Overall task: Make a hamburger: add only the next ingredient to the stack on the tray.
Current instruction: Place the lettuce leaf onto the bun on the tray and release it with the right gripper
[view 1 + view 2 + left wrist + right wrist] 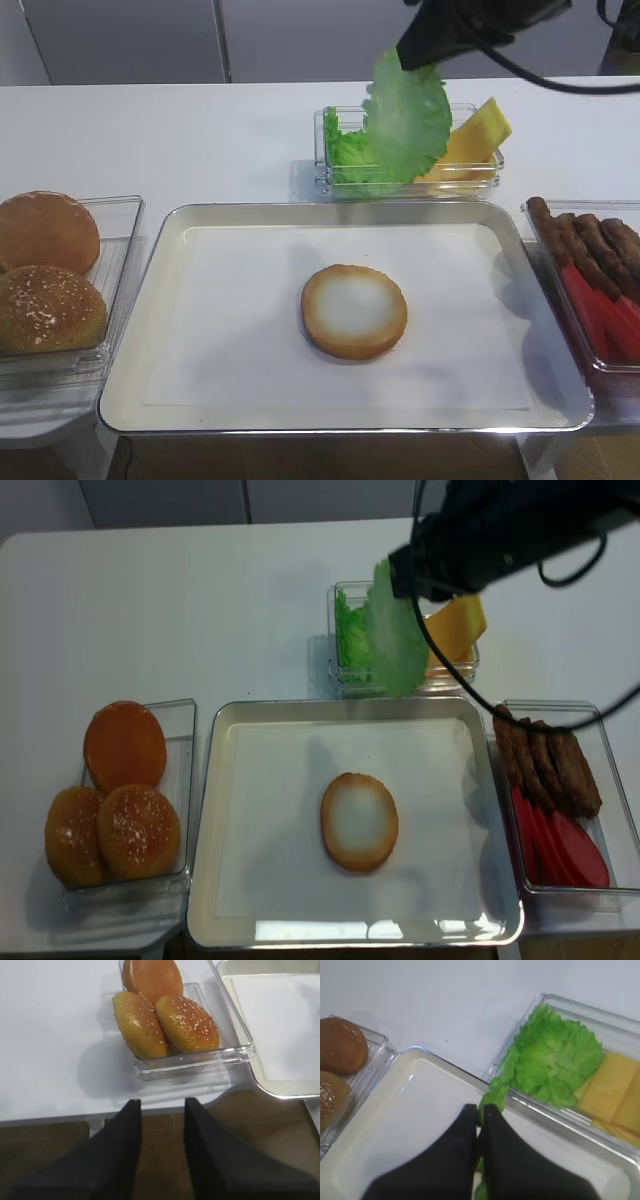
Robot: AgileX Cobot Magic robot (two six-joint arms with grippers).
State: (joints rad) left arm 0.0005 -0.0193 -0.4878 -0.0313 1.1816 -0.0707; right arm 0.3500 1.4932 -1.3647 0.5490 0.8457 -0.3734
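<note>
The lettuce leaf (408, 115) (395, 640) hangs in the air above the back edge of the silver tray (220, 330) (260, 810), in front of the lettuce box. My right gripper (405, 55) (481, 1110) (395, 570) is shut on the leaf's top edge, and green leaf (495, 1095) shows between and beyond its black fingers. The flat bun base (354, 310) (359, 821) lies bare in the middle of the tray's paper liner, in front of and below the leaf. My left gripper (162, 1102) stands open and empty over the table's front edge, near the bun-top box.
A clear box of domed bun tops (50, 280) (170, 1025) stands left of the tray. Behind the tray a clear box (470, 150) holds more lettuce (555, 1060) and yellow cheese slices (615, 1090). To the right, another box (590, 280) holds patties and red tomato slices.
</note>
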